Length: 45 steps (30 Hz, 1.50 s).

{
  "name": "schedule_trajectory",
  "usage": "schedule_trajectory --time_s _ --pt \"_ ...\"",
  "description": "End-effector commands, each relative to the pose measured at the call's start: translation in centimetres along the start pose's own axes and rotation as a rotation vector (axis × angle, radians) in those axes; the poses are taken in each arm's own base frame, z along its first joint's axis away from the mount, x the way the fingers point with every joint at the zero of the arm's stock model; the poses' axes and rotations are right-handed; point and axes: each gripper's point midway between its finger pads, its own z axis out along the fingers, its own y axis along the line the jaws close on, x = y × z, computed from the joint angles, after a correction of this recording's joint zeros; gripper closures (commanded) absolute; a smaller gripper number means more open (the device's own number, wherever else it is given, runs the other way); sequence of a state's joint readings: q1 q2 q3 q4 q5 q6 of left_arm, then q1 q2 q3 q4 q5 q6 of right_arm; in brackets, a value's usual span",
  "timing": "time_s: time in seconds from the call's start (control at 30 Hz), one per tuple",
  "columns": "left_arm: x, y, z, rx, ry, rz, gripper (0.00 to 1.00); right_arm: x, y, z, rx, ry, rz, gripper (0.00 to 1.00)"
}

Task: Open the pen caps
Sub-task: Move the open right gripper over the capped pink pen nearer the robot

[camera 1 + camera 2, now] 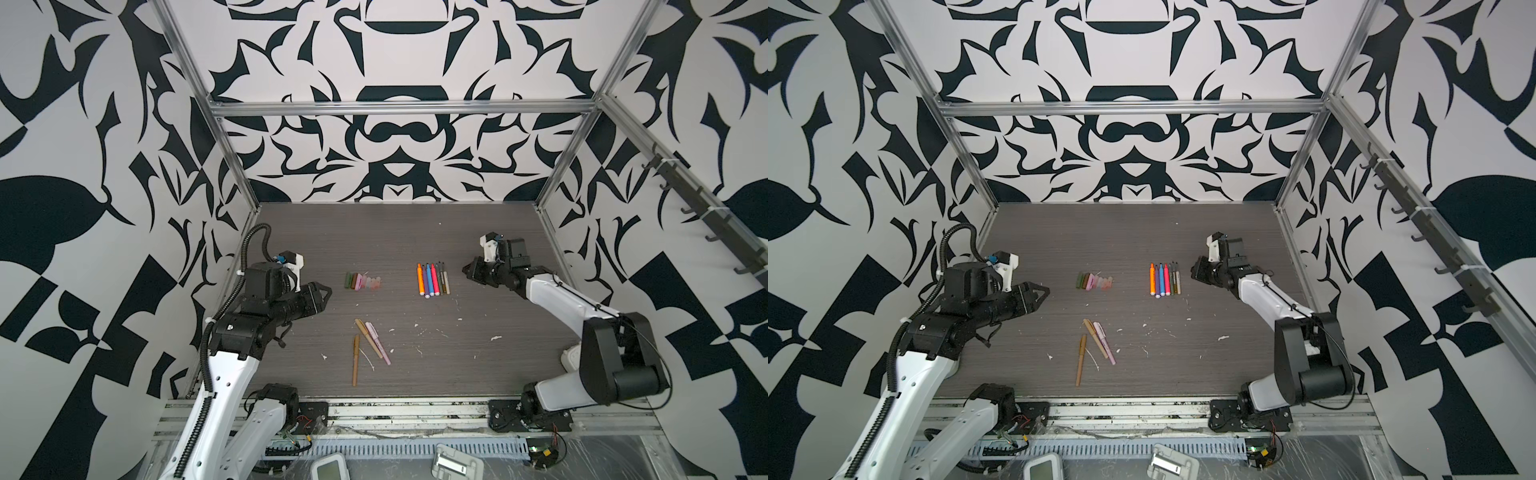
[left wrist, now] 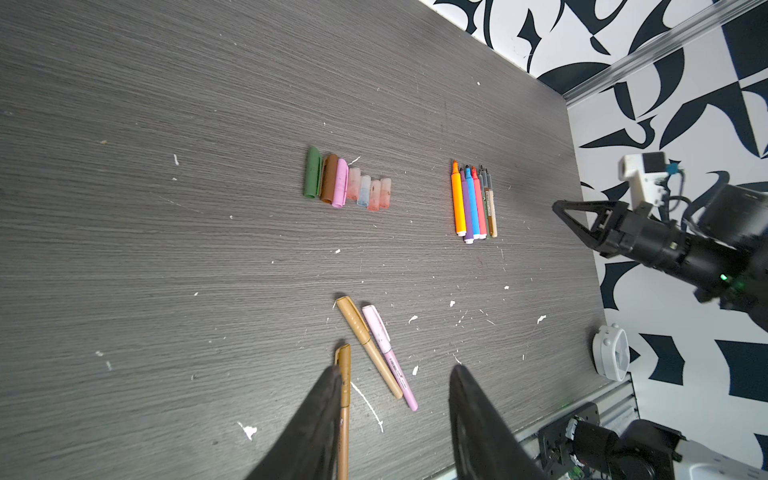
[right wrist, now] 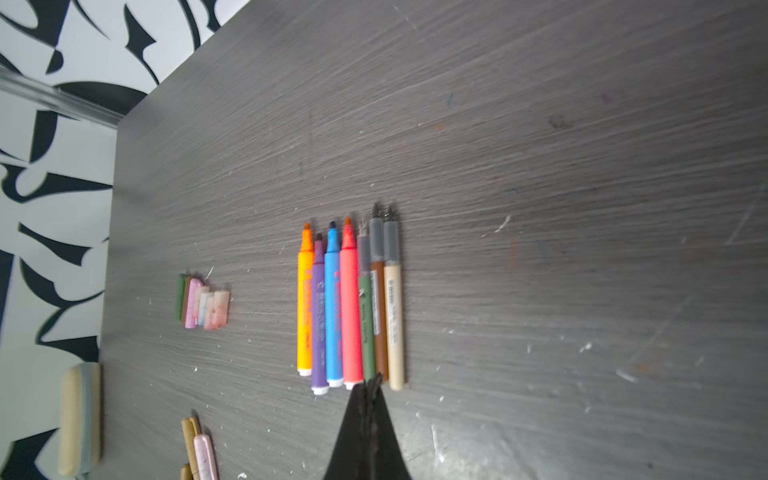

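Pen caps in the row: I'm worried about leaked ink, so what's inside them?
The four translucent plastic caps show reddish or bluish stains inside. The opaque green cap, brown cap and pink cap hide their insides.

Even soft lighting, right wrist view blurred

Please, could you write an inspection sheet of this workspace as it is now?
Surface: dark wood-grain table.
Job's things: seven pen caps in a row; seven uncapped pens in a row; three capped pens lying loose nearer the front.
Clutter: white flecks; small white device by the right arm.
Grippers: left gripper open, empty; right gripper shut, empty.
Cables: black corrugated hose on the left arm.
Surroundings: black-and-white patterned walls, aluminium frame.
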State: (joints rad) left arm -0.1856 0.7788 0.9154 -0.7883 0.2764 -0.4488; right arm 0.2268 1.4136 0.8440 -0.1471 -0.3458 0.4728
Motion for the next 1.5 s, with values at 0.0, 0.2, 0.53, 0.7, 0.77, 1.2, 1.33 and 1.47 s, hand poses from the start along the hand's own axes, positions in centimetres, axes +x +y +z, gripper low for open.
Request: schedule_trajectory --time_s 0.0,0.2,0.53,0.7,0.77,1.2,1.33,1.47 --pt "0.4 0.1 0.1 0.004 0.01 -0.004 0.55 5.0 2.9 0.3 0.063 0.086 -0.167 1.0" --pt "0.3 0.2 -0.2 -0.002 -0.006 -0.002 0.55 12.5 10.0 0.7 0.051 0.148 -0.463 0.98" --pt "0.1 0.4 -0.5 -0.017 -0.027 -0.001 0.55 22.5 13.9 2.4 0.099 0.247 -0.708 0.82" --pt "0.1 0.4 -0.5 -0.019 -0.025 -0.002 0.55 24.3 15.0 3.1 0.089 0.272 -0.741 0.79" --pt "0.1 0.4 -0.4 -0.018 -0.024 -0.003 0.55 24.6 15.4 3.4 0.082 0.278 -0.746 0.78" --pt "0.2 0.4 -0.4 -0.016 -0.024 -0.003 0.55 25.5 16.7 3.9 0.059 0.299 -0.776 0.7" --pt "0.2 0.4 -0.5 -0.016 -0.024 -0.003 0.55 25.6 16.7 4.1 0.062 0.303 -0.776 0.7" --pt "0.2 0.4 -0.5 -0.016 -0.025 -0.004 0.55 26.0 16.5 4.3 0.07 0.313 -0.778 0.71"
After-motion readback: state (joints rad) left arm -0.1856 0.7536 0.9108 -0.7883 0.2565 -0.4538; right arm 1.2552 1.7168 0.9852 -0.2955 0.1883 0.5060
